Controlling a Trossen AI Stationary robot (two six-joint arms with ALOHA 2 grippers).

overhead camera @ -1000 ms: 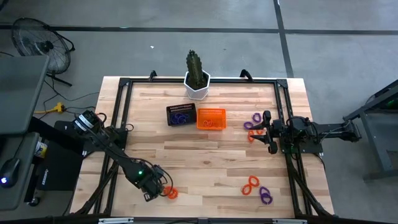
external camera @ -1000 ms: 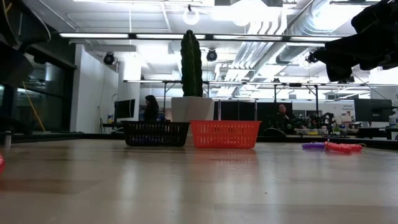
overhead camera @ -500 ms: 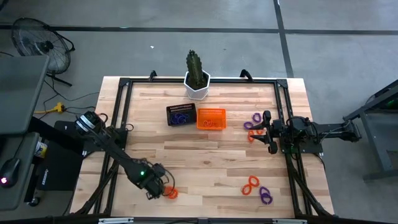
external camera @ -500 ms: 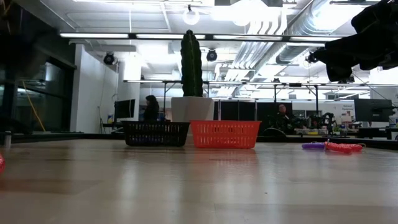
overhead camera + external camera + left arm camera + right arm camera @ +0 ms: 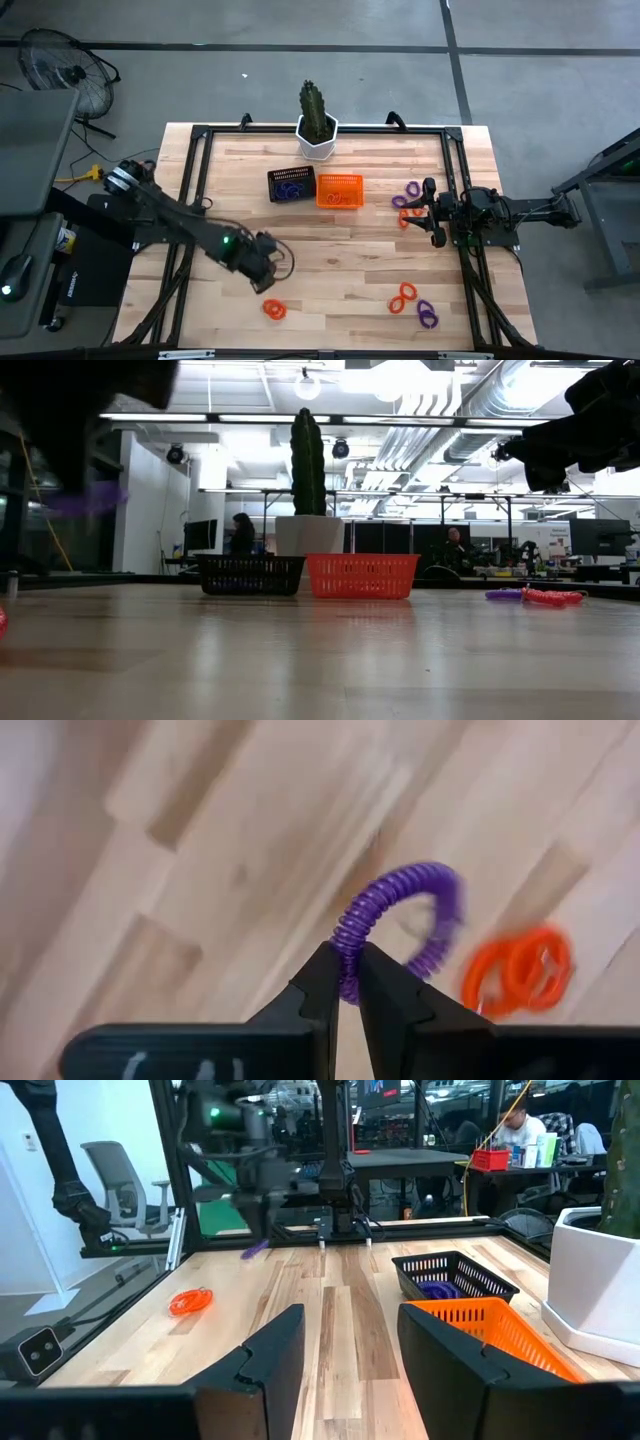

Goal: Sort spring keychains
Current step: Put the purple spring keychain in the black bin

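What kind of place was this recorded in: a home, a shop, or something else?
Most likely a robotics lab or open workshop. Exposed ducts and strip lights run along the ceiling, desks with monitors fill the room behind, and a person sits at a workbench beyond the wooden table.

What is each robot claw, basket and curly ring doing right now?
Left claw: shut on purple coiled plastic ring, lifted.
Right claw: open, empty.
Black mesh basket: holds purple rings.
Orange mesh basket: holds an orange ring.
Orange coiled ring: lying on table.

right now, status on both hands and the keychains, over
Left hand shut on purple keychain, lifted. Right hand open, waiting by right edge. Orange keychain left on table. Path clear.
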